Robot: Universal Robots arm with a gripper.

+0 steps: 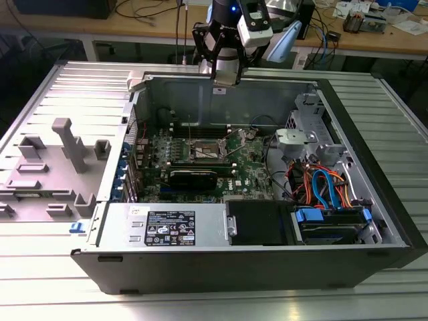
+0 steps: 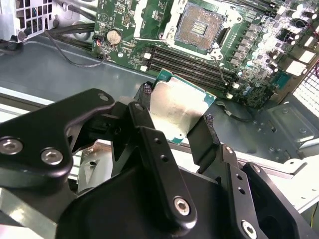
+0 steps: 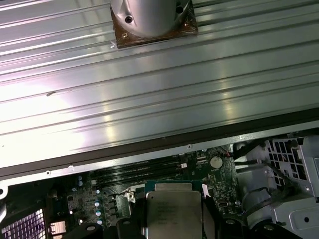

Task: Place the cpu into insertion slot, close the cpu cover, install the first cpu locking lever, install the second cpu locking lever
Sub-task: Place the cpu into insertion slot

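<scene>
CPU (image 2: 179, 112) is up in the air, pinched by two opposite edges between the gripper's (image 2: 178, 105) black fingers (image 2: 205, 142), with its dull metal top showing in both wrist views. I'd say that edge grip keeps the contact side untouched and the chip level.

Scanning the exterior view from its left: grey moulded fixtures (image 1: 67, 144) sit on the ribbed table (image 1: 80, 83) beside the open computer case (image 1: 200, 271). Inside, on the green board, the insertion slot (image 1: 204, 150) lies uncovered, its dark centre bare in the second wrist view (image 2: 202, 22), ready to receive the chip. Long black memory slots (image 2: 192, 62) run just beside it. The gripper (image 1: 226, 75) hovers over the case's far wall, so the chip is well apart from the socket and not yet above it. Further right stand the grey drive cage (image 1: 307, 127) and a tangle of orange and blue cables (image 1: 321, 184).
</scene>
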